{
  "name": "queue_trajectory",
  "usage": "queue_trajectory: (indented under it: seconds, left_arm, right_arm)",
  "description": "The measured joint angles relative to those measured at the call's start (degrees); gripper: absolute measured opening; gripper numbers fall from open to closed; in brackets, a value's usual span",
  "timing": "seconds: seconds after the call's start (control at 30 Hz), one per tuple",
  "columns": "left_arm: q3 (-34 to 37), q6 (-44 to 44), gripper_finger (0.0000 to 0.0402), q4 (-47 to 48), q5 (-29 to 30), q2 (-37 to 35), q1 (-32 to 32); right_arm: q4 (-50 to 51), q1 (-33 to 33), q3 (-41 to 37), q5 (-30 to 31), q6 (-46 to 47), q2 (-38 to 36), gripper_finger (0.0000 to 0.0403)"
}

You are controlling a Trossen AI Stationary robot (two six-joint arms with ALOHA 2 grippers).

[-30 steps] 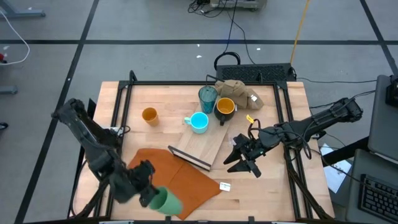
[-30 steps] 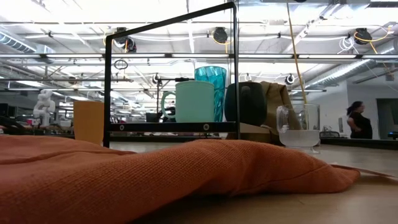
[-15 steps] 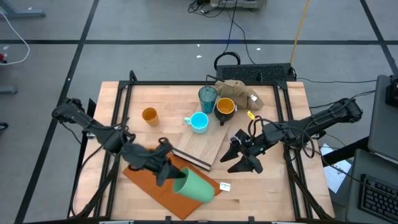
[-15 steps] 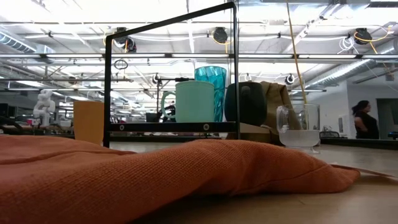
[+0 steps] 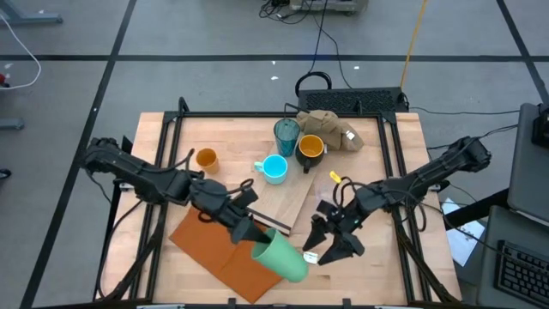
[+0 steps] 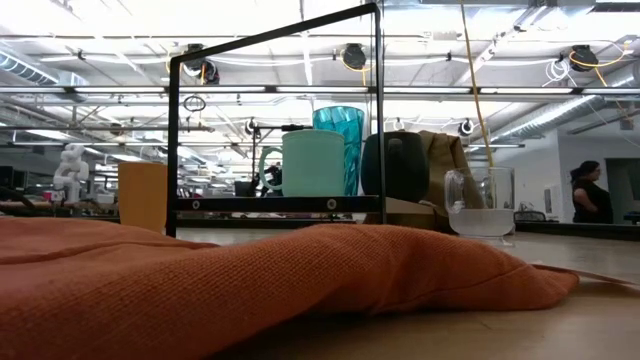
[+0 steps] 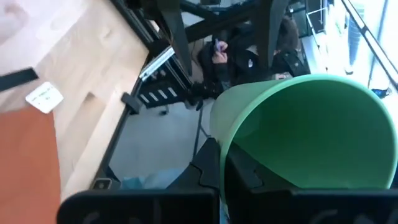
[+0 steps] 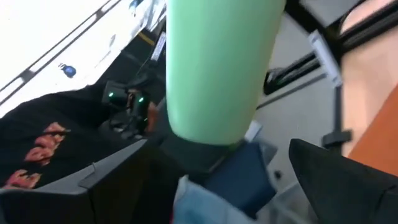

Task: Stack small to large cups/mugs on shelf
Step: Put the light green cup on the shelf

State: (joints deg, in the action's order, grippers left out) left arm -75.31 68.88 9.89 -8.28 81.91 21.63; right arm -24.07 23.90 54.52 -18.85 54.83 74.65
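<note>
My left gripper [image 5: 250, 236] is shut on the green cup [image 5: 280, 258], carried on its side above the near right corner of the orange-brown sheet [image 5: 214, 249]. My right gripper [image 5: 323, 247] is open just right of the cup; in its wrist view the cup's wall [image 8: 214, 68] stands ahead between its spread fingers, apart from them. The shelf [image 5: 287, 196] lies flat mid-table, dark strip nearest. Beyond its far end stands the teal tumbler [image 5: 286, 133]; on its far part stand the yellow-lined mug [image 5: 310, 148] and the light blue mug [image 5: 274, 168]. The orange cup [image 5: 206, 158] is left of them. The clear glass [image 6: 480, 203] shows in the low view. My left gripper holds the green cup by its rim [image 7: 225, 163], one finger [image 7: 208, 171] outside the wall and one inside the mouth. The fingers reach it from the table's left, slanting toward the near edge. The cup is lifted clear, lying sideways, its closed end [image 5: 298, 269] pointing away from the gripper.
A tan cloth lump [image 5: 330, 127] sits at the far edge behind the mugs. A small white tag [image 5: 310, 256] lies on the table beside the right gripper. Black frame rails [image 5: 390, 154] border the table. Bare wood shows at the near right corner [image 5: 377, 275].
My left gripper has carried the green cup from the table's near left corner toward the right, over the orange-brown sheet. My right gripper, staying open, has moved toward the near edge and closer to the cup.
</note>
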Motion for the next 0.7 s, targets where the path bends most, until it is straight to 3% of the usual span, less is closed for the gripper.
queue_trajectory:
  seconds: [0.27,0.7]
  left_arm:
    - [0.0,2.2,0.0001,-4.7,-6.2,2.9,-1.0]
    - [0.0,5.2,0.0001,-8.7,-7.2,3.6,-1.4]
  right_arm:
    - [-11.8,-0.6,0.0,-9.7,5.9,3.9,0.0373]
    - [-10.8,-1.8,0.0,-12.8,8.0,4.0,0.0373]
